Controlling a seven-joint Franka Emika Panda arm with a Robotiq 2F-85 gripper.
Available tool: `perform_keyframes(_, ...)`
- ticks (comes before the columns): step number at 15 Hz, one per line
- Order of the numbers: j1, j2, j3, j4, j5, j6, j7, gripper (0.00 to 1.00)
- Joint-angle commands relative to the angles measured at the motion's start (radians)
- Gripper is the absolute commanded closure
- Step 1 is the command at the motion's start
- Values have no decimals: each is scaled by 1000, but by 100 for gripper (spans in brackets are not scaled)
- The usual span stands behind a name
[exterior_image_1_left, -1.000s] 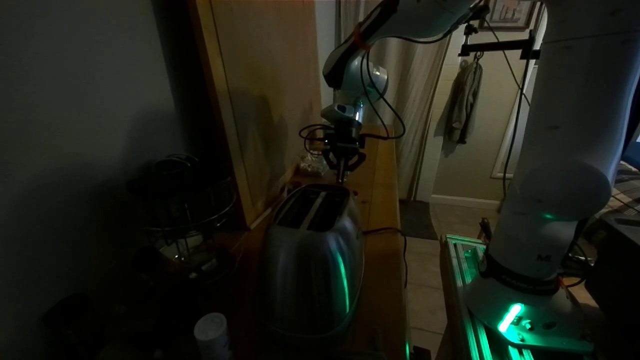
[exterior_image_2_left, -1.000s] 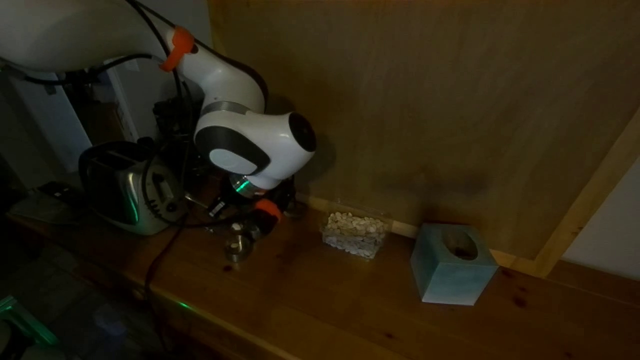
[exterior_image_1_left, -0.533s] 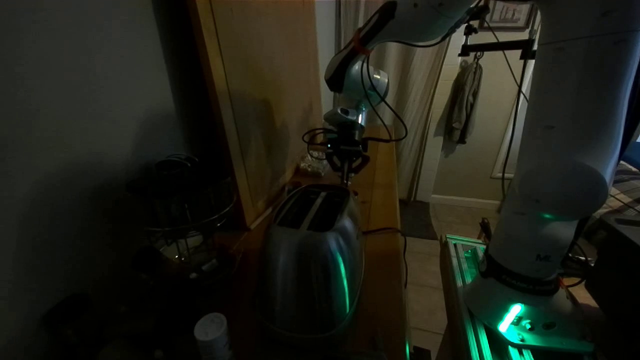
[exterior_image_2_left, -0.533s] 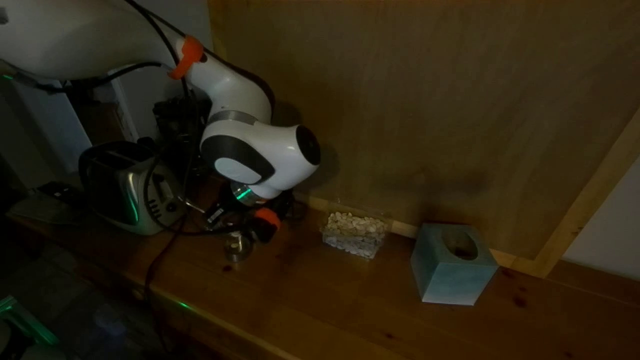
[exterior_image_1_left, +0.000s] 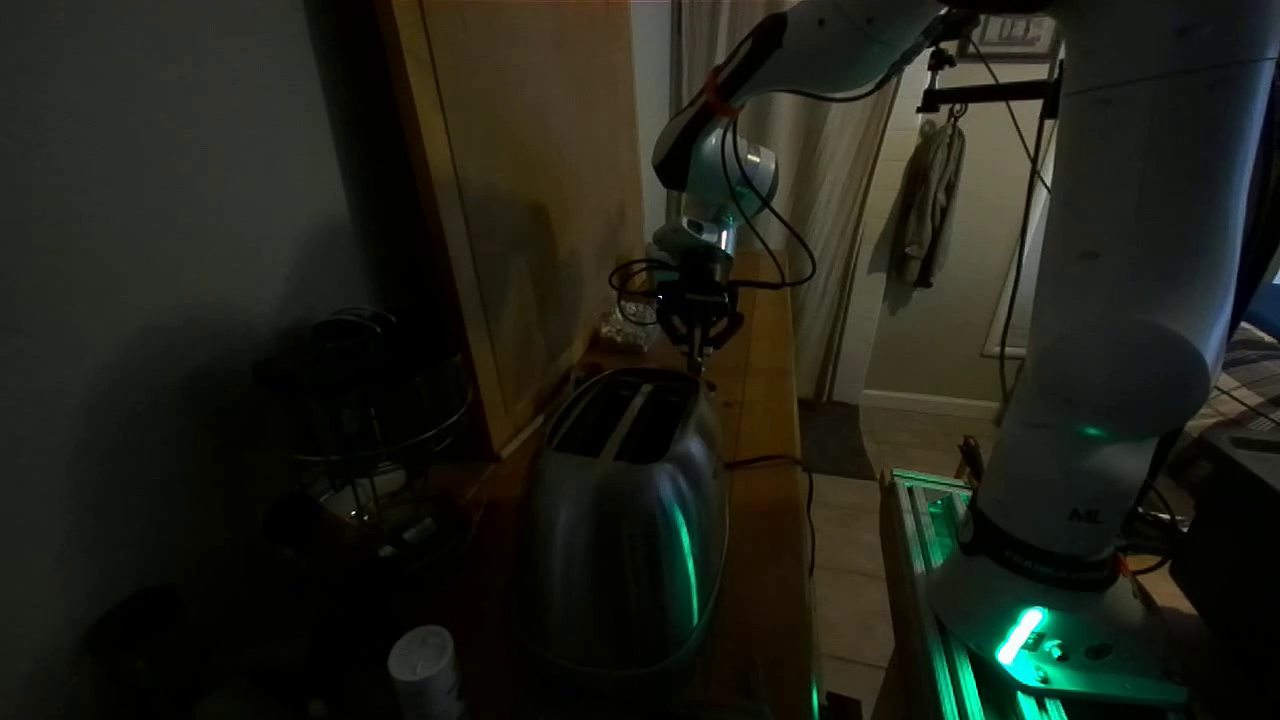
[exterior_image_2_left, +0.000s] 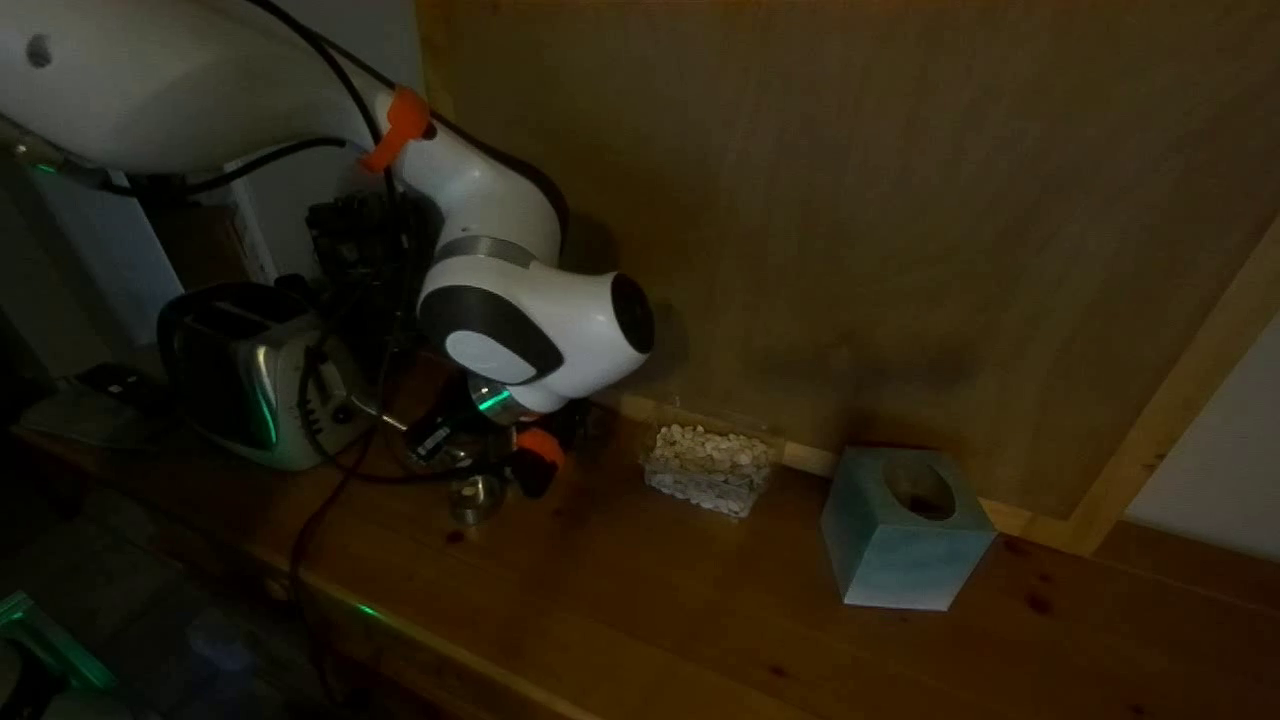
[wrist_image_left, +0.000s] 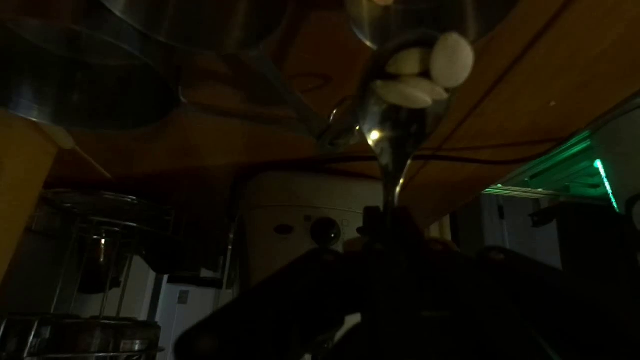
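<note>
Near the toaster (exterior_image_1_left: 620, 540), end effector (wrist_image_left: 390, 220) about as high as before; pinching a spoon (wrist_image_left: 395, 132) (pale pieces (wrist_image_left: 452, 60) aboard)

This looks like a home to me, and a kitchen-like part of it. A metal toaster (exterior_image_1_left: 628, 530) sits on a long wooden counter (exterior_image_1_left: 765, 400), and near the toaster are a spoon (wrist_image_left: 400, 127) and a small metal cup (exterior_image_2_left: 477, 498). A wire rack (exterior_image_1_left: 375, 420) is beside the toaster too, its contents too dark to tell. Farther along from the toaster is a pale-blue tissue box (exterior_image_2_left: 905, 545). Beyond the toaster I see a long curtain (exterior_image_1_left: 845, 200), what looks like a jacket (exterior_image_1_left: 930, 210) and, higher up, a framed picture (exterior_image_1_left: 1015, 36). The floor (exterior_image_1_left: 850, 600) below the toaster's counter is tiled, and well apart from the toaster lies some plaid cloth (exterior_image_1_left: 1252, 375).
</note>
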Motion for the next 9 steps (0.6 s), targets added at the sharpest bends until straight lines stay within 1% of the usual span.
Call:
perform_keyframes(1,-12,36,4,44,25,-46,-41,98)
perform_keyframes(7,-24,71,6,92,43,-114,-43,98)
perform_keyframes(8,-27,77,3,95,47,-105,-43,98)
perform_keyframes(9,-29,83,6,108,48,-133,-43,98)
